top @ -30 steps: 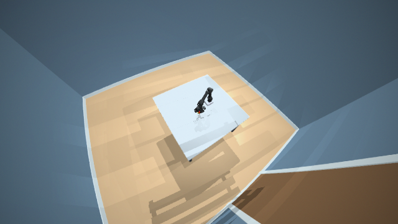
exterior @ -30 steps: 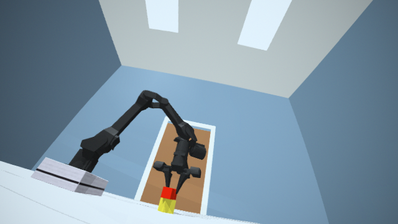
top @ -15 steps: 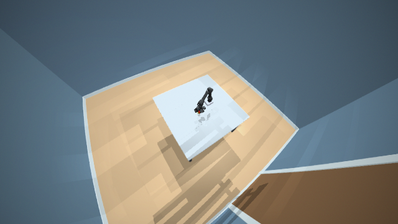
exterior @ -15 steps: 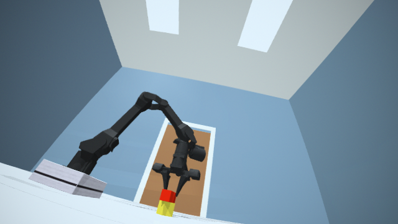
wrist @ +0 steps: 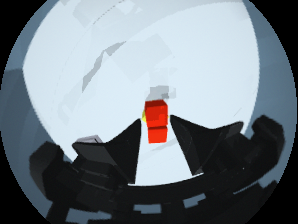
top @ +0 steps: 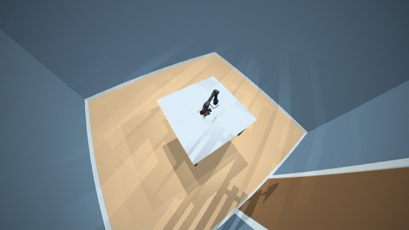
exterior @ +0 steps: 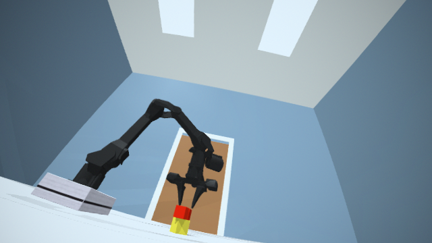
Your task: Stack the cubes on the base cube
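The yellow base cube [exterior: 179, 227] [wrist: 144, 116] stands on the table, mostly hidden from above in the wrist view. Two red cubes rest on top of it. In the wrist view, the farther red cube [wrist: 156, 117] and the nearer red cube [wrist: 157, 135] look nearly in line. In the exterior view they overlap as one level red block [exterior: 179, 212]; any gap between them cannot be made out. My gripper [exterior: 186, 206] [wrist: 154, 119] is open. Its fingertips are at the top of the red cubes, one on each side, with space between each finger and the red in the wrist view.
The white table [top: 192, 134] [exterior: 20, 216] carries everything. A pale box with a dark stripe [exterior: 61, 194] stands by the arm's base. A door-like brown panel [exterior: 169, 189] is in the wall behind the gripper. Shadows fall across the table.
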You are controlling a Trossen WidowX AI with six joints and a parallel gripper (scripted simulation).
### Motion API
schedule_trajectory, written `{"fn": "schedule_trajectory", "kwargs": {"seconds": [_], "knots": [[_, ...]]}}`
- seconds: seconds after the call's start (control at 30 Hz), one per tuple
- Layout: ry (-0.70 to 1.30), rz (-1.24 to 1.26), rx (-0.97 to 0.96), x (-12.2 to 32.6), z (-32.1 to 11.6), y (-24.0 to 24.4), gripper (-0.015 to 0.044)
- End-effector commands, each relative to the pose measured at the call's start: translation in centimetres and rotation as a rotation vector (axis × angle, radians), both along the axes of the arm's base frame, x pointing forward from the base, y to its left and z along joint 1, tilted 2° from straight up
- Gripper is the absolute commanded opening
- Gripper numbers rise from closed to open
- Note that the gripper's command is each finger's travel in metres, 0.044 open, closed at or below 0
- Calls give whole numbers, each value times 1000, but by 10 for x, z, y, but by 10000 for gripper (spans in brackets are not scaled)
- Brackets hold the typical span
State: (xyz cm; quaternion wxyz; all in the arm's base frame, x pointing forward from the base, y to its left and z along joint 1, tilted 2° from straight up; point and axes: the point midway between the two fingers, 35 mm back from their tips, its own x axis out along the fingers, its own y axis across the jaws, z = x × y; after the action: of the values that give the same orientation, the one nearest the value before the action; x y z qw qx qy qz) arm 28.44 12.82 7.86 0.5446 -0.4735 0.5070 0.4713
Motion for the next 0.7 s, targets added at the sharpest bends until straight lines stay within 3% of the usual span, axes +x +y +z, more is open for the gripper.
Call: {"fn": "schedule_trajectory", "kwargs": {"seconds": [0.0, 0.67], "knots": [[-9, 0, 4, 2, 8, 1, 205], [-9, 0, 4, 1, 30, 0, 205]]}}
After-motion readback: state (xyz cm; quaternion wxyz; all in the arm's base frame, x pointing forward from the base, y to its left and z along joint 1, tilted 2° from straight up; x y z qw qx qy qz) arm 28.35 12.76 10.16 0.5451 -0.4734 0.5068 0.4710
